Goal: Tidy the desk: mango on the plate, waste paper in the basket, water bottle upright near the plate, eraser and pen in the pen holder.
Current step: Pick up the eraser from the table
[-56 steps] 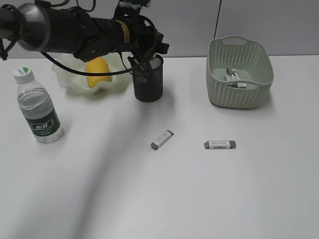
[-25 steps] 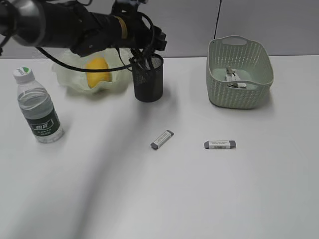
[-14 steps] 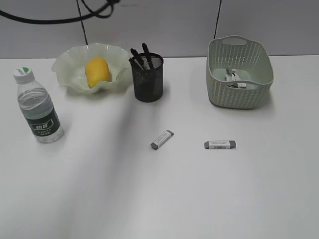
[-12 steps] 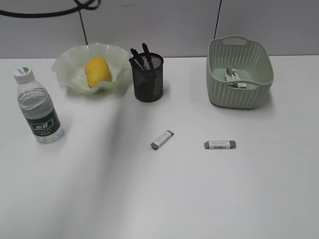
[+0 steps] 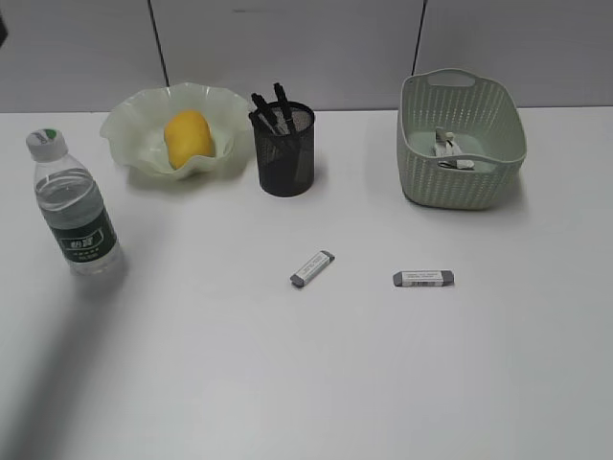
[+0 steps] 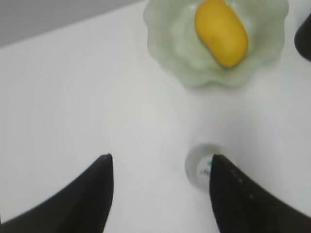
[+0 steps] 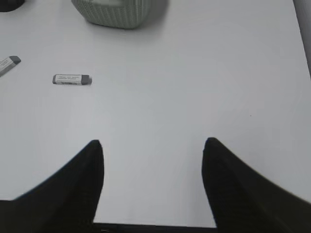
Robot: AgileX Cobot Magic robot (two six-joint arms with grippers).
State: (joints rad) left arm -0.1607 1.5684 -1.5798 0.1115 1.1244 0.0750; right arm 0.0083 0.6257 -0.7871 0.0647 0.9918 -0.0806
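Exterior view: your desk is carrying the mango in the plate, pens standing in the pen holder, waste paper lying in the basket, the water bottle standing upright left of the plate, and two erasers lying flat.

Left wrist view: your left gripper is hanging open and empty above the bottle's cap.

Right wrist view: your right gripper is gaping empty over bare desk, one eraser lying well ahead.
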